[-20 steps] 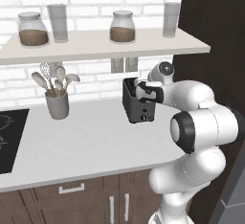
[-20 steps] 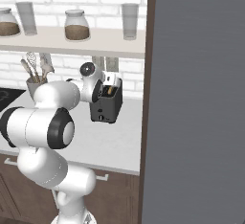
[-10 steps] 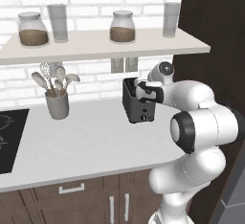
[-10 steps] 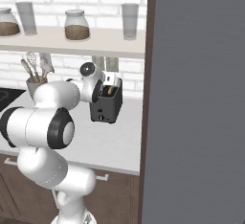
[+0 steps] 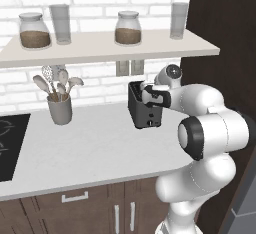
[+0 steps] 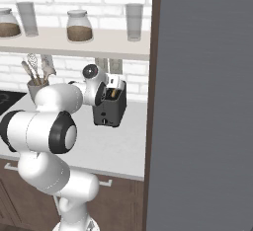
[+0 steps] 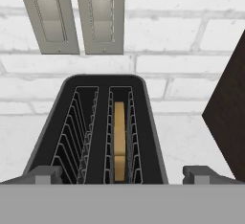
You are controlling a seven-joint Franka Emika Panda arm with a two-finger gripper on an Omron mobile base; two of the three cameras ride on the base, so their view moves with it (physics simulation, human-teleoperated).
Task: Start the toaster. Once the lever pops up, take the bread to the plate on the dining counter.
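The dark toaster (image 5: pixel 144 112) stands on the white counter against the brick wall, also seen from the other side as the toaster (image 6: pixel 109 110). From above, the toaster (image 7: pixel 62 122) shows two slots. The bread (image 7: pixel 119 139) sits deep in the right slot, and a tan edge of the bread (image 6: pixel 114 94) peeks out at the top. My gripper (image 5: pixel 150 94) hovers over the toaster's front end, open, with a fingertip (image 7: pixel 44 174) on each side of the body and nothing between them. The plate and the dining counter are out of view.
A grey utensil holder (image 5: pixel 59 109) stands to the left and a black cooktop (image 5: pixel 10 145) further left. A shelf (image 5: pixel 105 45) with jars and glasses hangs above the toaster. Two wall switches (image 7: pixel 72 17) sit behind it. A dark tall cabinet (image 5: pixel 225 43) closes the right side.
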